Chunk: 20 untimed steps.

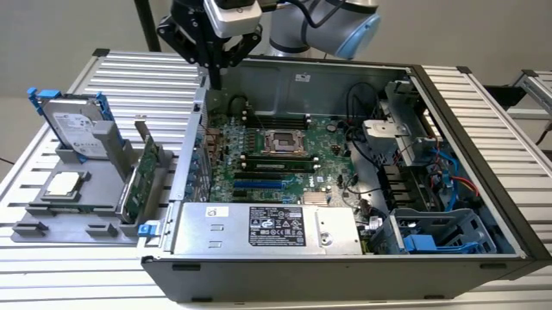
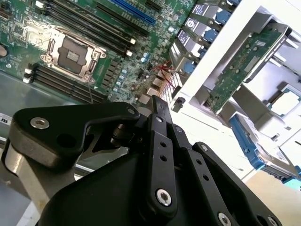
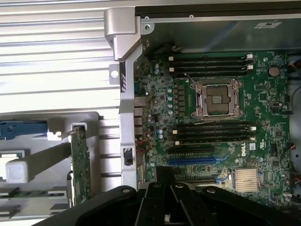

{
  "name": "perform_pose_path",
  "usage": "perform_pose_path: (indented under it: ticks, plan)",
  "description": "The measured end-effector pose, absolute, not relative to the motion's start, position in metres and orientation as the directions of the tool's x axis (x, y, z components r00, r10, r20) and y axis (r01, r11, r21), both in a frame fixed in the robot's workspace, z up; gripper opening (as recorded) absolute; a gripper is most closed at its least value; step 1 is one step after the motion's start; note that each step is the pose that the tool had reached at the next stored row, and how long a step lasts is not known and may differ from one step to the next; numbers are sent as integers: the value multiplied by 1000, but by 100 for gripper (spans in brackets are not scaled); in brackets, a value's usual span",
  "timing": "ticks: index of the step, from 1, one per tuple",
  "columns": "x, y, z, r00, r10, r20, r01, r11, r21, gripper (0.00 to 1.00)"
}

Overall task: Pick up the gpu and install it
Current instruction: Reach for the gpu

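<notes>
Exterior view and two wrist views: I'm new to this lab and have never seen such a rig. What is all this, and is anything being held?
The grey and blue machine is a robot arm; its black jaws hang shut and empty over a corner of an open computer case. The exterior view comes from a camera off the arm; both wrist views come from cameras riding on it. Everything sits on a slatted metal table. Inside the case lies the green motherboard. Toward the exterior view's left, a grey holder keeps the gpu, a green card standing on edge, a silver hard drive in a blue frame, and a square chip. The gpu is not yet picked up.
</notes>
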<state>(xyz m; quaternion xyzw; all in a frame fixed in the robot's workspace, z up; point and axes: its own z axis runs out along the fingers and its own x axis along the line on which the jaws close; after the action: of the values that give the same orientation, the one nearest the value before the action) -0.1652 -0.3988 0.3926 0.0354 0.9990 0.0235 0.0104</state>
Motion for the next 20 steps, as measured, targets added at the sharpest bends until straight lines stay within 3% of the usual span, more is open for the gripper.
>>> perform_pose_path:
  ticks: [20]
  plan:
    - [-180, -399, 393, -997, 71, -19, 70, 996, 48, 0]
